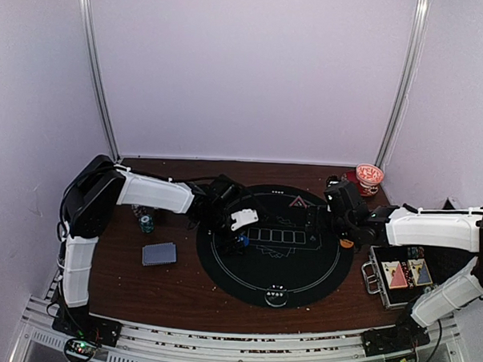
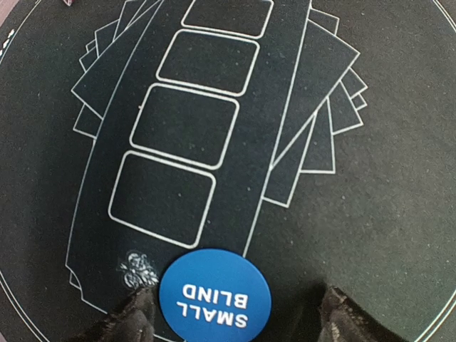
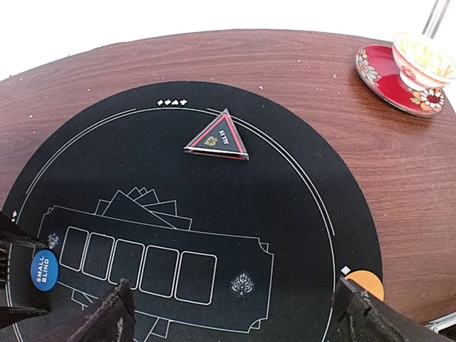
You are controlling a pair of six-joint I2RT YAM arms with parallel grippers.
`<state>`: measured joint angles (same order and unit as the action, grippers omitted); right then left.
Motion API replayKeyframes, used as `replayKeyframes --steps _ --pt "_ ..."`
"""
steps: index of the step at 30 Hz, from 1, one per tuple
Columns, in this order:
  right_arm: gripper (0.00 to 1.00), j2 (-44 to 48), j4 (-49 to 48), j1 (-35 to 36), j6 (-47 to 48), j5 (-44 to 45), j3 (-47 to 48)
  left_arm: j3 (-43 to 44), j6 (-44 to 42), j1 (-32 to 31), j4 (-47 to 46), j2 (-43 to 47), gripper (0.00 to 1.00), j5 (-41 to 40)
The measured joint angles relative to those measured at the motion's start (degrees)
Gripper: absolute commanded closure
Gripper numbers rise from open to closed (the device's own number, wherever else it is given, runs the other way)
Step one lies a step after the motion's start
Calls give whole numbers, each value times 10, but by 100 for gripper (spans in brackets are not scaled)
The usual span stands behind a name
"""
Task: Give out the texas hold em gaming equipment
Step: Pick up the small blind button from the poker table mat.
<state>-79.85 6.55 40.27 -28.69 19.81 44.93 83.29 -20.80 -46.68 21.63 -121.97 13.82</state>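
Chips (image 1: pixel 277 296) and card deck (image 1: pixel 159 253) on desk (image 1: pixel 180 294) at 9 o'clock. Left wrist: left jaws released astride Small Blind disc (image 2: pixel 215 296), probably placing it; lift clear next. Right wrist: right jaws spread, empty; orange disc (image 3: pixel 367 283) at 4 likely next.

**Three cameras, one round black poker mat (image 1: pixel 302 268)**

Top external: fixed high behind the near edge of the wooden table (image 1: pixel 181 286), looking down and forward. It sits far enough off to take in the whole mat and the back wall (image 1: pixel 246 69). Left wrist: very close, aimed almost straight down at the printed card boxes (image 2: pixel 184 128), with the SMALL BLIND disc (image 2: pixel 214 299) at the bottom edge. Right wrist: farther off and oblique, taking in most of the mat, the red triangle marker (image 3: pixel 218 137), and the cup and saucer (image 3: pixel 410 68) on the wood beyond. All three views share the disc and the card boxes.
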Motion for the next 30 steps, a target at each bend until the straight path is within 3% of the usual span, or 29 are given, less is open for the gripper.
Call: replayKeyframes --steps 13,30 --pt "3 10 -3 0 0 0 -3 24 -3 0 25 -14 45 0" --pt "3 17 -4 0 0 0 -3 16 11 17 25 -5 48 -18"
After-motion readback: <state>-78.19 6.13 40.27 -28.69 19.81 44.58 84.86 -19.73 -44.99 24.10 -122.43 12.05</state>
